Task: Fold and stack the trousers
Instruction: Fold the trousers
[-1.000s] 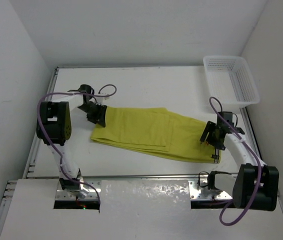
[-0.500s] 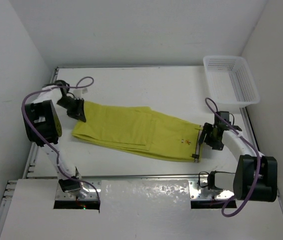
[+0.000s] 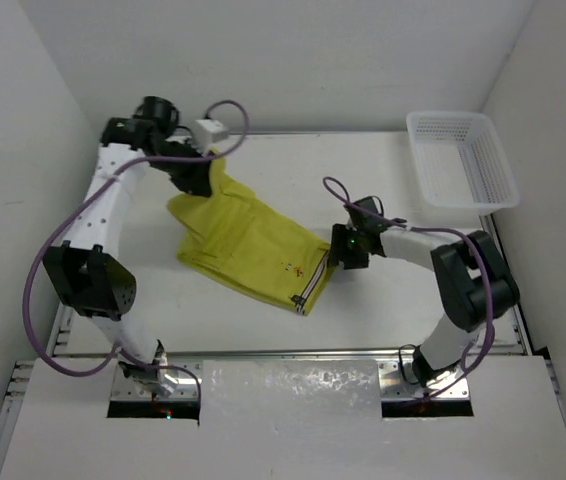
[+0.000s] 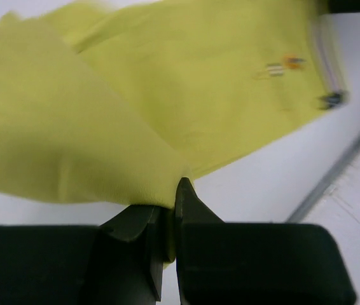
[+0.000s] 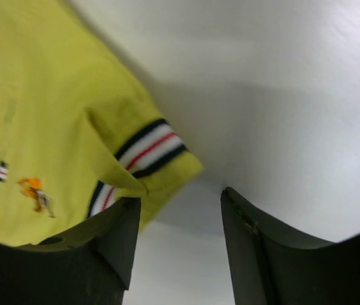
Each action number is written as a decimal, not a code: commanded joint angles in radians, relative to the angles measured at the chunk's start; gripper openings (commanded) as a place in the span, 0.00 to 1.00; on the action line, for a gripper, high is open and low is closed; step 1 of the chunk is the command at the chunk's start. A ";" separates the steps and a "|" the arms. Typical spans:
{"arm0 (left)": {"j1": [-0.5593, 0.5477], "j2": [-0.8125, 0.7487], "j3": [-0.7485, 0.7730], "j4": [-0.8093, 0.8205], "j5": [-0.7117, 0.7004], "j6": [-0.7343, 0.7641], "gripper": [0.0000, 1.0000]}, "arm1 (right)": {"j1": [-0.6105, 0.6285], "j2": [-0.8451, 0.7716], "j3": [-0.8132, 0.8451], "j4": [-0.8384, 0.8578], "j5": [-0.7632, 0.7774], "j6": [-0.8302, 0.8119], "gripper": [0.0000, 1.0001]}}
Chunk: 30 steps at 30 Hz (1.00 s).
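Top external view, trousers (image 3: 248, 245): mustard-yellow pair lay bunched at the middle of the white worktop (image 3: 383, 180), with the striped waistband (image 3: 310, 290) at the lower-right end.
Left gripper (image 3: 196, 180): at the upper left, clamped on a fold of the trousers; the left wrist view showed the cloth pinched between its fingertips.
Right gripper (image 3: 346, 248): just right of the waistband, jaws apart with the striped corner partly between them.
Basket (image 3: 463, 160): white mesh, at the upper right, well apart from the trousers.

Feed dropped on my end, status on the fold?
Left gripper shut on trousers far end, lifted. Right gripper open beside striped waistband corner. Basket far right, apart from the cloth.
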 commanded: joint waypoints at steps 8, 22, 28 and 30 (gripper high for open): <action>-0.437 0.099 -0.068 -0.036 0.128 -0.055 0.00 | 0.035 0.210 0.240 0.081 -0.098 0.062 0.48; -0.637 0.288 0.082 0.152 0.262 -0.259 0.00 | 0.027 0.244 0.219 0.154 -0.160 0.131 0.48; -0.633 0.364 0.065 0.185 0.153 -0.283 0.19 | 0.011 0.226 0.242 0.114 -0.152 0.114 0.53; -0.632 0.381 0.064 0.189 0.132 -0.282 0.27 | -0.006 0.212 0.246 0.099 -0.144 0.102 0.60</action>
